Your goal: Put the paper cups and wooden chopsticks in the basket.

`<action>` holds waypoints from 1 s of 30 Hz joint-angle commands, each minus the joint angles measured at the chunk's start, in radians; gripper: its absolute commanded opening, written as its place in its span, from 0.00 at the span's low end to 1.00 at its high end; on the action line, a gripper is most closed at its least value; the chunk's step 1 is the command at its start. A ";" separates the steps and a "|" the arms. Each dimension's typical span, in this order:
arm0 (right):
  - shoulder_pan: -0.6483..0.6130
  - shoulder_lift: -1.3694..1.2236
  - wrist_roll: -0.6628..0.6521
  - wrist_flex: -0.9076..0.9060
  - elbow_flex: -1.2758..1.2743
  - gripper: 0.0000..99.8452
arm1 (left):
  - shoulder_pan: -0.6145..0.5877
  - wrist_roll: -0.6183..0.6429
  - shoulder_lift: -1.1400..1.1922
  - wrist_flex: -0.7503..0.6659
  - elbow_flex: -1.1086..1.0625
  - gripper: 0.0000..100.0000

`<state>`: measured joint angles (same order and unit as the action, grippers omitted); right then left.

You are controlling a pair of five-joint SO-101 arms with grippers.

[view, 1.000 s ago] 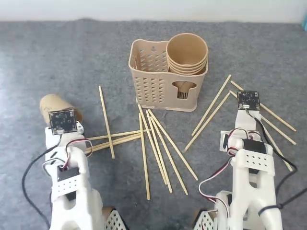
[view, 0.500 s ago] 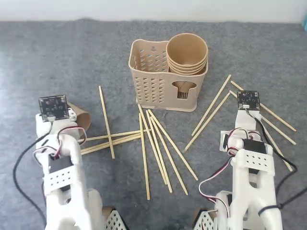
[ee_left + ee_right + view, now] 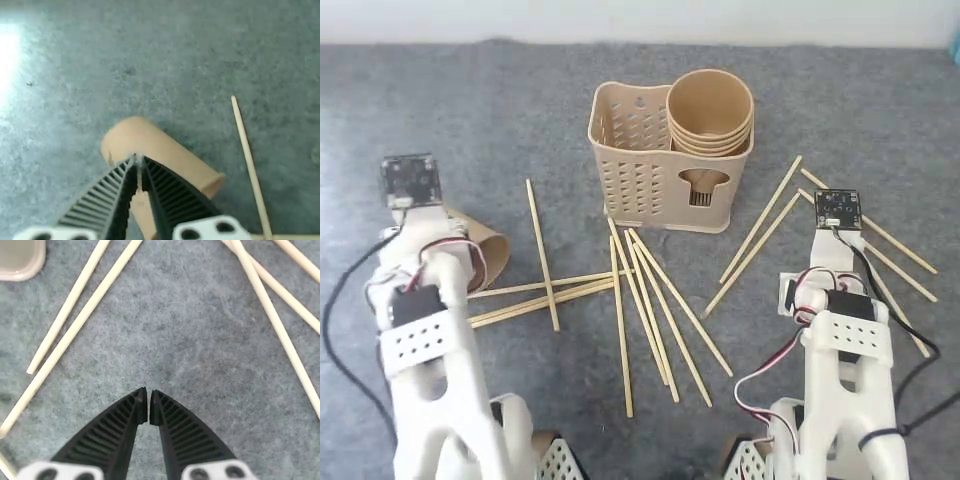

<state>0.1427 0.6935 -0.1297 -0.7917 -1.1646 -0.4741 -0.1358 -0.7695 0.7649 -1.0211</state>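
Observation:
A brown paper cup (image 3: 488, 255) lies on its side at the left of the grey carpet. My left gripper (image 3: 137, 161) is shut, its tips just over the cup (image 3: 165, 155); whether they touch it I cannot tell. The beige basket (image 3: 640, 180) stands at the back centre with a stack of paper cups (image 3: 710, 105) in its right half. Wooden chopsticks lie scattered: a fan (image 3: 655, 310) in front of the basket, a bundle (image 3: 550, 292) near the left arm, more (image 3: 760, 235) on the right. My right gripper (image 3: 149, 405) is shut over bare carpet between chopsticks (image 3: 75, 325).
One chopstick (image 3: 250, 165) lies beside the fallen cup. Further chopsticks (image 3: 880, 240) lie past the right arm (image 3: 838, 210) toward the right edge. A corner of the basket (image 3: 20, 260) shows in the right wrist view. A pale wall borders the carpet at the back.
The left arm's wrist has swung toward the far left, over the lying cup, which now shows on the arm's right side. The right arm has stayed still.

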 commanded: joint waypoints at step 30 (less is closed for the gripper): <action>-0.002 0.028 -0.014 0.016 0.003 0.04 | -0.015 -0.183 0.041 -0.964 -0.394 0.01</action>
<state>0.1427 0.6935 -0.1297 -0.7917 -1.1646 -0.4818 -0.3353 -0.7603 -0.1818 -1.4983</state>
